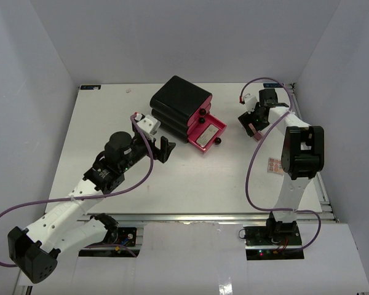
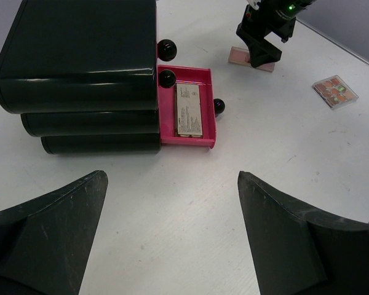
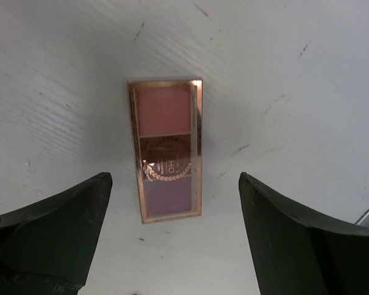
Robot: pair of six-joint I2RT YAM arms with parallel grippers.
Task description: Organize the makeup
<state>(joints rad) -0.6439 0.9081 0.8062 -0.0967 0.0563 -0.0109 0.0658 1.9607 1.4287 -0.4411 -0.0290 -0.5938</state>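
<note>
A long pink palette with a copper rim lies flat on the table between my right gripper's open jaws, not touching them. In the top view my right gripper hovers over this palette at the far right. A small multi-colour palette lies alone on the table further forward. A slim tan-and-silver case lies in the open pink drawer. My left gripper is open and empty, left of the drawer. No bottles or lipstick tubes show.
The black box with stacked drawers stands at the back centre, its bottom drawer pulled out toward the right. Black round knobs stick out of the drawer fronts. The table's right edge is close to my right arm.
</note>
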